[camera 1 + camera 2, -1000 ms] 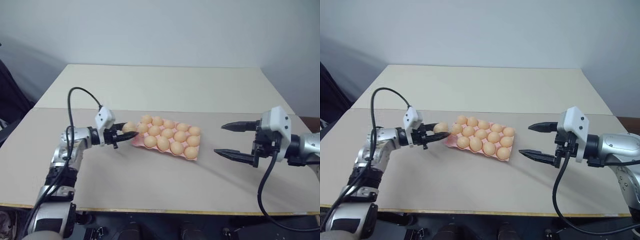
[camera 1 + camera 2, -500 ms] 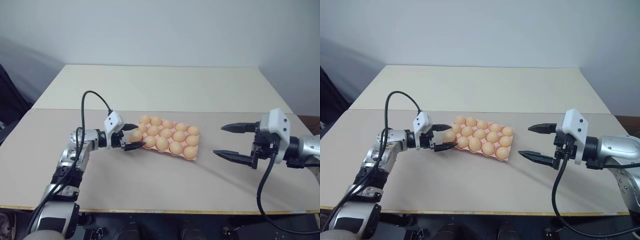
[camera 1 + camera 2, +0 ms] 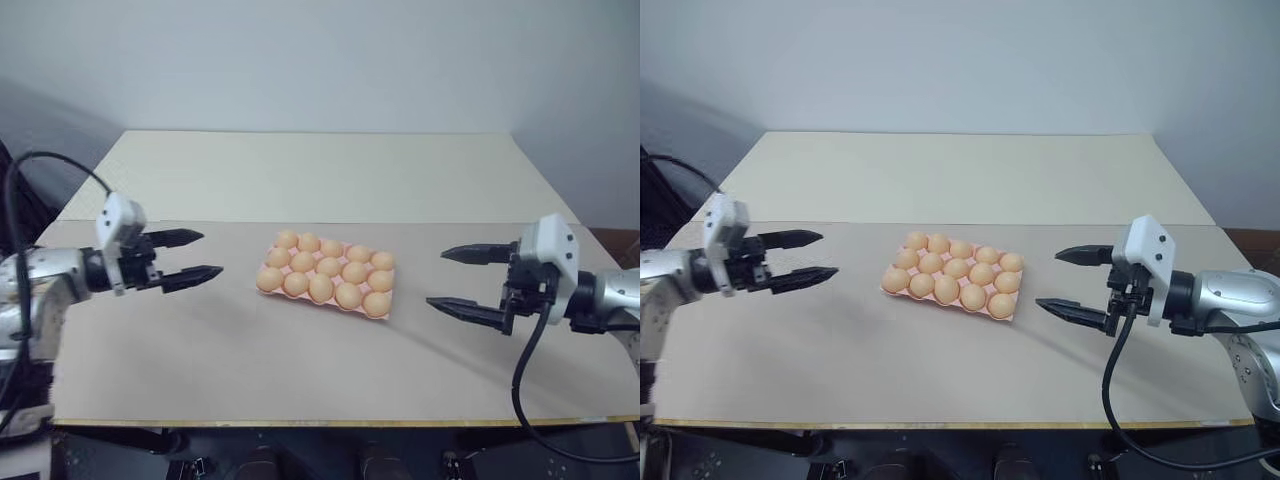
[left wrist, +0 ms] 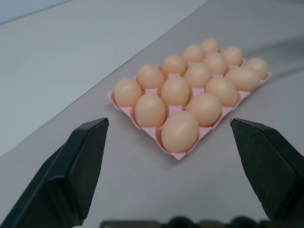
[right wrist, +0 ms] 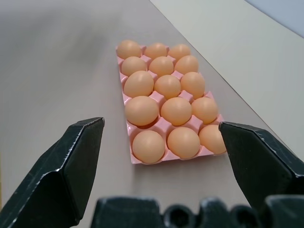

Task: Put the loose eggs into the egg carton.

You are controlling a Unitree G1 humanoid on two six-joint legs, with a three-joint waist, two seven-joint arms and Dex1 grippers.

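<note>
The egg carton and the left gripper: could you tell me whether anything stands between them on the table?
Nothing visible does. Bare table lies between the open left gripper and the egg carton, whose fifteen cups each hold an egg.

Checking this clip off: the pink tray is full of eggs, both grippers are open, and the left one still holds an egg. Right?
Not quite. The left gripper holds nothing; the left wrist view shows bare fingers. The tray is full of eggs, and the right gripper is open too.
</note>
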